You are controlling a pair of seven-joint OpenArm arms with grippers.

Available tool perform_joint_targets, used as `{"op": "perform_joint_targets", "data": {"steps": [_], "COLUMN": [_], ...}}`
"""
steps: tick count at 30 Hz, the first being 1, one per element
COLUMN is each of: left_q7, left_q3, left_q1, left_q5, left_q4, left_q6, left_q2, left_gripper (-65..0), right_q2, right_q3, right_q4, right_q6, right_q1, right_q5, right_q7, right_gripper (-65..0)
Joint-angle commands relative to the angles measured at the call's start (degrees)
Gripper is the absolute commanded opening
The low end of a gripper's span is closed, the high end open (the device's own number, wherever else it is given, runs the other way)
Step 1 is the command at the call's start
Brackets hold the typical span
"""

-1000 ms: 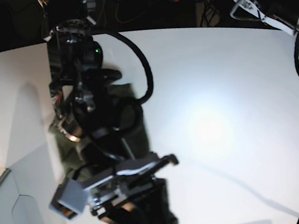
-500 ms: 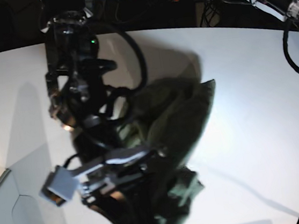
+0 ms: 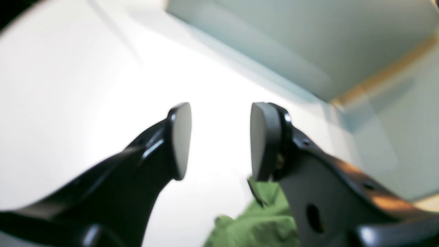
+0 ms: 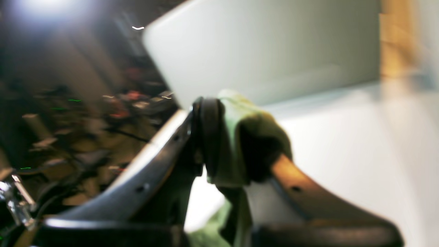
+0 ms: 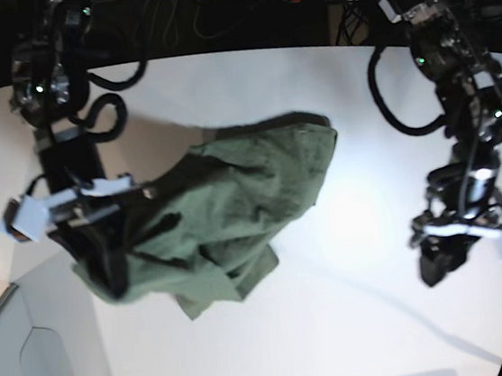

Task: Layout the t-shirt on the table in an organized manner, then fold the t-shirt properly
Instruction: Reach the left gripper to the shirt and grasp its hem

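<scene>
In the base view the olive t-shirt (image 5: 235, 203) lies crumpled and partly lifted across the left-centre of the white table (image 5: 384, 318), its left edge drawn up towards the right gripper (image 5: 98, 201) at the frame's left. The right wrist view shows that gripper clamped tight on a bunched fold of green fabric. The left gripper (image 5: 441, 262) hangs at the right side of the frame, well apart from the shirt, its pads (image 3: 181, 137) parted with nothing between them
</scene>
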Motion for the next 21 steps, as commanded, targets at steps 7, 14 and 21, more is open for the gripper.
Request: {"op": "perform_joint_targets", "data": {"steps": [7, 14, 21], "left_q7": [-1.1, -1.1, -1.1], "left_q3": [12.14, 20.84, 21.81], "left_q1": [-4.86, -7.67, -3.98], "left_q5": [-0.6, -0.69, -0.51], "left_q4": [-14.98, -26.94, -30.28], "left_q6": [-0.46, -0.46, -0.11], "left_q2": [-0.58, -0.23, -2.52], "left_gripper": [-37.9, -37.9, -37.9], "right_q2": [1.73, 1.73, 1.73], "right_q3": [5.99, 8.89, 8.89], "right_q4": [-0.59, -1.29, -3.4], "right_q6": [0.81, 0.81, 0.81], "right_q1": [-7.71, -10.08, -9.47], "right_q5": [0.32, 0.15, 0.15], "right_q7": [1.62, 1.18, 1.09], "right_gripper": [-65.0, -65.0, -65.0]}}
